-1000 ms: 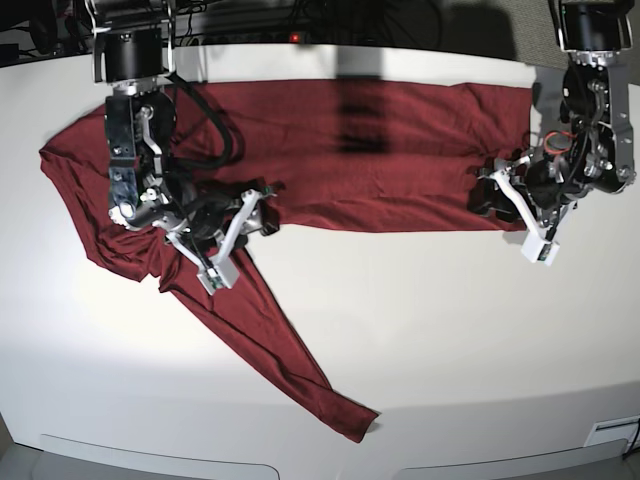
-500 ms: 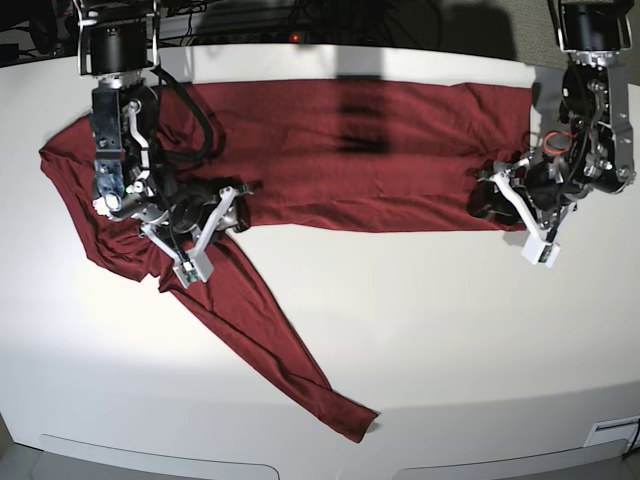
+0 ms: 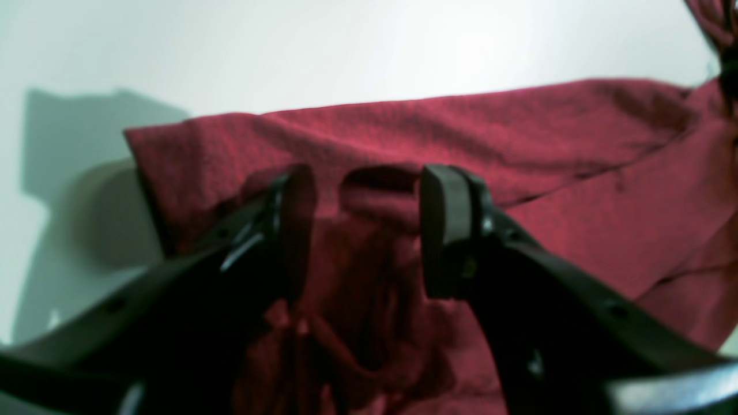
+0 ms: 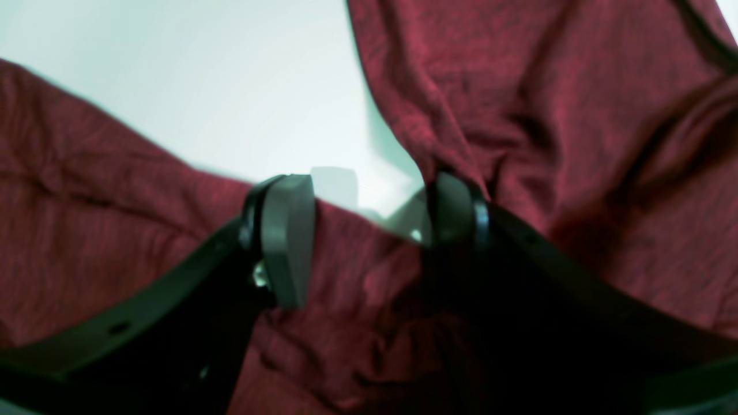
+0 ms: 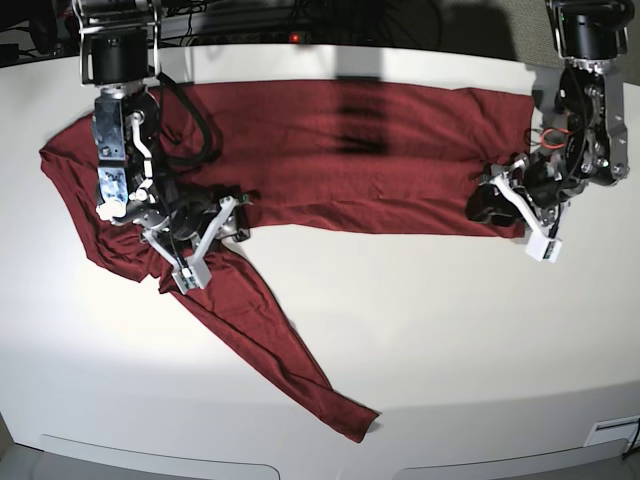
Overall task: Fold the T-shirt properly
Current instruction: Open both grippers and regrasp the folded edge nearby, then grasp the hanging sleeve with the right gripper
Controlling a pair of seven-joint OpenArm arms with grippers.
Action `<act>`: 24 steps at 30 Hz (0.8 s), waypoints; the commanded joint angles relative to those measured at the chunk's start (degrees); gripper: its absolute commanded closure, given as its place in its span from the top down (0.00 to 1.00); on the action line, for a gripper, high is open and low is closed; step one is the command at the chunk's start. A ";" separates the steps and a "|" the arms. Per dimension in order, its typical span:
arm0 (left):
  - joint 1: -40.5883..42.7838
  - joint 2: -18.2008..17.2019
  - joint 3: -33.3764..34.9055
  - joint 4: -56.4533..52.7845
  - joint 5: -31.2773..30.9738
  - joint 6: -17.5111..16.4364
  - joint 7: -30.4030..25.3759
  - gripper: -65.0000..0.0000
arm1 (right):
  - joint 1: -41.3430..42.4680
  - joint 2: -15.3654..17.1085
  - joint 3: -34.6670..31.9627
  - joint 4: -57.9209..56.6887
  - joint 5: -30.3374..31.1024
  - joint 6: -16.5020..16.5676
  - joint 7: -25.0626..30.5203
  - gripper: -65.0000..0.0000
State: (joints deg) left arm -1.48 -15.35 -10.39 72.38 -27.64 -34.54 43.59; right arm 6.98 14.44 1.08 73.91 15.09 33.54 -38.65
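From my left wrist, my left fingers (image 3: 366, 230) stand apart over the T-shirt (image 3: 519, 173) — a raised fold of maroon cloth sits between them, touched by neither pad as far as I can see. No label or writing shows on the fabric (it is plain knit).

From my right wrist, my right fingers (image 4: 369, 230) are likewise spread, cloth bunched between them beside a bare patch of white counter (image 4: 230, 86).

In the base view the T-shirt lies spread across the counter's far half — one sleeve trailing toward the near edge; whether either hand actually pinches fabric, I cannot tell.
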 commanded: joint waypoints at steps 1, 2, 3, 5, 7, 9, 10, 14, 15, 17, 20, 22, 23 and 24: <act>-0.46 -0.74 -0.02 -0.09 3.85 2.05 1.92 0.45 | 1.53 0.31 0.11 -0.02 -0.09 -0.61 0.31 0.51; -0.66 -0.87 -0.02 -0.09 4.52 3.10 1.40 0.45 | 2.16 0.33 0.11 -0.46 -0.11 -0.90 0.35 0.51; -0.83 -0.87 -0.02 -0.09 5.18 3.91 0.90 0.45 | 2.73 0.33 0.11 -0.83 -0.11 -1.05 0.35 0.51; -1.36 -0.87 -0.02 -0.09 6.36 4.92 0.39 0.45 | 3.87 0.31 0.11 -1.51 -0.11 -1.03 0.59 0.51; -1.86 -0.94 -0.02 -0.09 6.86 5.29 0.35 0.45 | 4.85 0.28 0.11 -2.19 -0.11 -1.03 1.20 0.51; -2.36 -1.05 -0.02 -0.15 6.95 5.44 0.42 0.45 | 5.86 0.11 0.11 -2.97 -0.13 -1.01 1.31 0.51; -2.56 -1.03 -0.02 -0.26 7.32 5.44 0.44 0.45 | 6.32 -0.11 0.02 -3.26 -0.15 -1.01 1.29 0.51; -2.49 -1.03 0.00 -0.39 8.09 5.66 0.48 0.45 | 7.32 -1.49 0.02 -3.28 -0.07 0.85 2.19 0.51; -2.47 -1.03 0.00 -0.39 8.02 5.64 0.59 0.45 | 7.67 -1.77 0.02 -3.17 0.35 3.04 2.69 0.51; -2.51 -1.03 -0.02 -0.39 6.75 5.66 1.46 0.45 | 8.44 -2.25 0.02 -2.12 2.51 5.81 2.62 0.51; -2.58 -1.03 -0.02 -0.39 3.85 5.64 1.49 0.45 | 9.07 -2.49 0.02 0.94 4.90 5.97 2.60 0.51; -2.64 -1.03 -0.02 -0.39 2.67 5.64 1.53 0.45 | 9.73 -2.47 0.02 2.54 4.28 5.99 3.08 0.51; -2.64 -1.03 -0.02 -0.39 2.47 5.62 1.51 0.45 | 10.29 -2.36 0.02 2.58 2.38 5.90 4.70 0.51; -2.64 -1.03 -0.02 -0.39 2.51 5.62 1.55 0.45 | 10.84 -2.38 0.04 2.43 -0.96 4.85 6.95 0.51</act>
State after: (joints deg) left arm -3.79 -15.73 -10.41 71.83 -25.63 -29.32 43.46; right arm 16.29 11.60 0.97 75.44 13.13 38.39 -32.45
